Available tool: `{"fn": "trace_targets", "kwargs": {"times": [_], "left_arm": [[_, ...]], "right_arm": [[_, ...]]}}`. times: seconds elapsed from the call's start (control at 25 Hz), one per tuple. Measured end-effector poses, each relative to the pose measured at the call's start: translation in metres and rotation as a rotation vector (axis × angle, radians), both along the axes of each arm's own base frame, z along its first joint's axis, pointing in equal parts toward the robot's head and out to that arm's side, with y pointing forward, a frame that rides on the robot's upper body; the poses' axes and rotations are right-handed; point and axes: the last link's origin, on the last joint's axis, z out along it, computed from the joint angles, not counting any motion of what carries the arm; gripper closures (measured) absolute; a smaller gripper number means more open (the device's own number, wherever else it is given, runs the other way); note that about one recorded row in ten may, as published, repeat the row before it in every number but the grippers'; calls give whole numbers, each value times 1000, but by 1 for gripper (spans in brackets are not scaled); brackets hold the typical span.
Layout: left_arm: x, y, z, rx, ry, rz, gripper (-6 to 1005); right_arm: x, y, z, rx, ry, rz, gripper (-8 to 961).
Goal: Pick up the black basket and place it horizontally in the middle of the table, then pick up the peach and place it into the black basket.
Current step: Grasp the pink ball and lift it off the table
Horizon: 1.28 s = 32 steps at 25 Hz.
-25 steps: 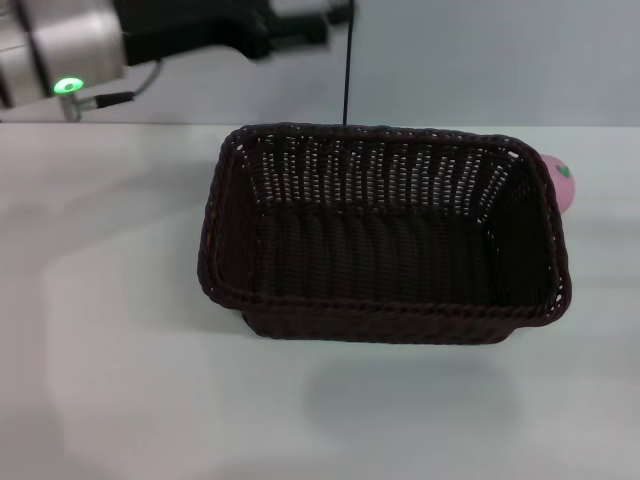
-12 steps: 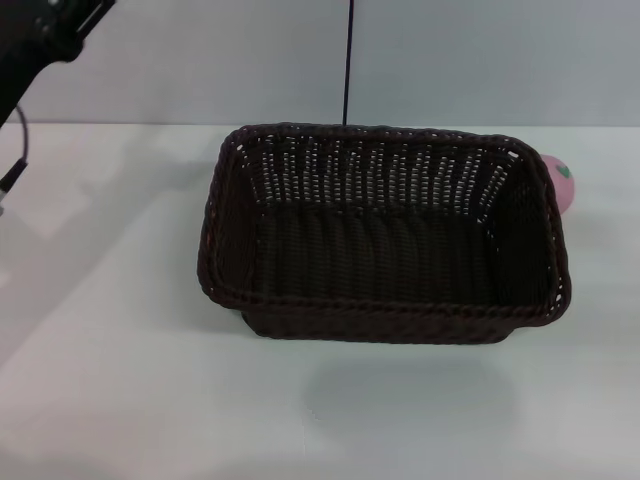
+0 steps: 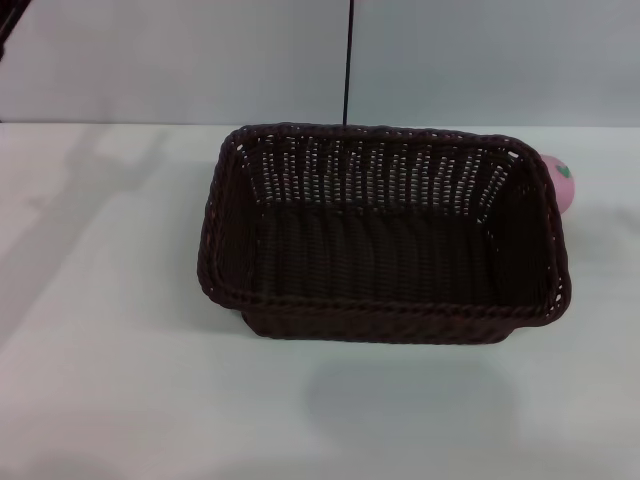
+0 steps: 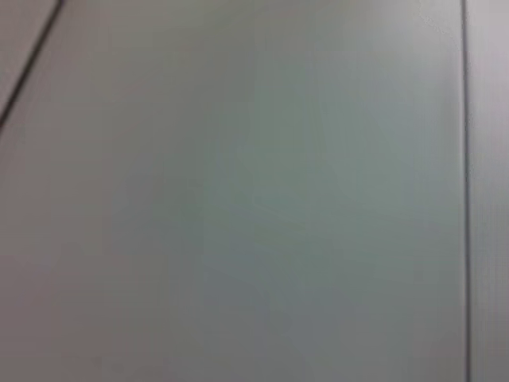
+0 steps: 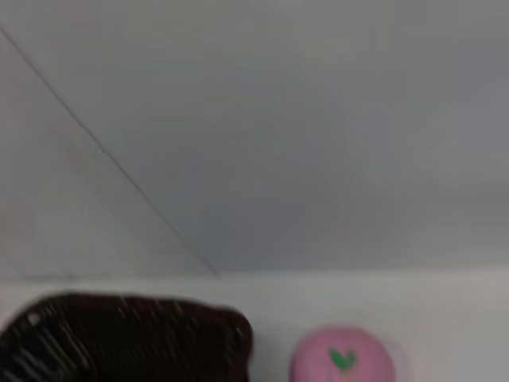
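— While the large dark woven wicker basket (image 3: 382,235) sits mid white tabletop (image 3: 120,380), where's the fruit?
— Small pink round peach (image 3: 560,184) just beside its right end; neither tool visible.

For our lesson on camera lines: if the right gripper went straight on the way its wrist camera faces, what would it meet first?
Probably the plain grey wall beyond the table; the peach and black basket sit at the view's edge. Depth is unclear.

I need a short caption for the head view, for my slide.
Empty black basket standing on the white table, with the peach outside against its right end.
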Motion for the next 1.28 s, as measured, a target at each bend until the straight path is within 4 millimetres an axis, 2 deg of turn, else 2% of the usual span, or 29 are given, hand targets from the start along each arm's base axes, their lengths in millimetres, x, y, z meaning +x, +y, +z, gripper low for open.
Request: {"fn": "trace_targets", "kwargs": {"times": [0.04, 0.16, 0.24, 0.64, 0.92, 1.28], "left_arm": [[-1, 0, 0, 3, -3, 5, 165], [-2, -1, 0, 4, -4, 9, 165], [-4, -2, -1, -3, -5, 15, 165], [-16, -20, 3, 19, -23, 33, 165], [-24, -31, 6, 29, -35, 55, 165], [-28, -39, 10, 51, -47, 49, 165]], "right_arm": [[-5, 10, 0, -65, -34, -48, 391], [-12, 20, -1, -105, -64, -55, 391], [-25, 35, -7, -146, -106, -32, 391], [-53, 70, -29, -226, -260, -3, 390], [-62, 83, -50, -257, -327, 11, 390], [-73, 89, -78, -295, -383, 39, 390]]}}
